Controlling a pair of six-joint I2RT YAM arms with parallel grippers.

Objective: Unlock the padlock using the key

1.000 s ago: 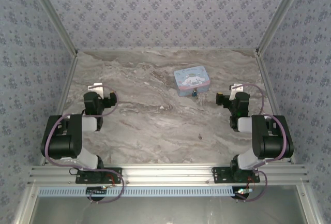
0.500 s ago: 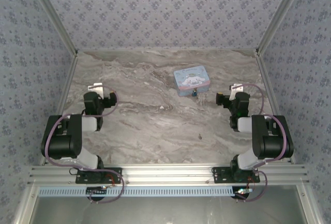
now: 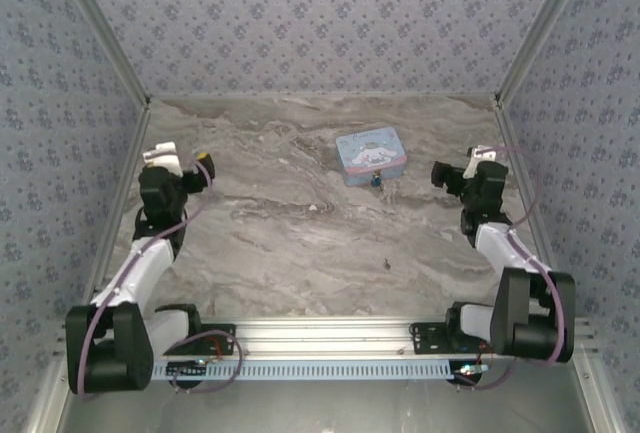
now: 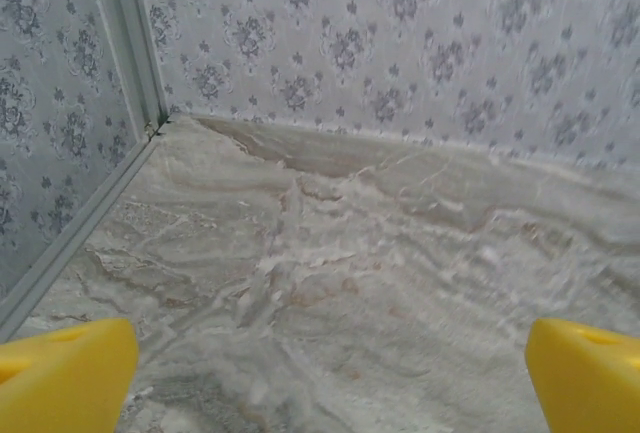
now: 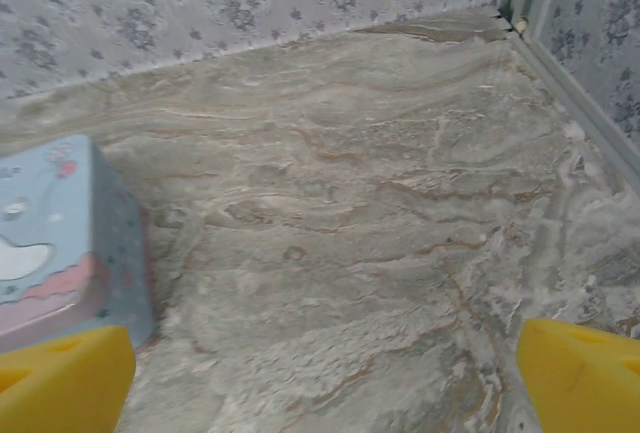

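The tiny teal padlock (image 3: 376, 181) hangs from the clasp on the front of the light blue cartoon tin (image 3: 370, 153). The key (image 3: 387, 264) is a dark speck on the table, nearer the arms. My left gripper (image 3: 182, 160) hovers open at the far left, well away from both. To the right of the tin, my right gripper (image 3: 462, 163) is open too. The left wrist view has yellow fingertips (image 4: 70, 373) wide apart over bare marble. In the right wrist view the tin (image 5: 50, 243) sits by the left fingertip (image 5: 60, 378), with nothing between the jaws.
Patterned walls close the table (image 3: 280, 243) on three sides, with metal frame rails (image 3: 128, 178) along the left and right edges. The aluminium base rail (image 3: 320, 333) runs across the near edge. The back-left corner (image 4: 155, 128) is close to the left gripper.
Both arms have unfolded from their tucked pose. The left gripper went left and back, the right gripper right and slightly back. Both stay open; padlock, key and tin have not moved.
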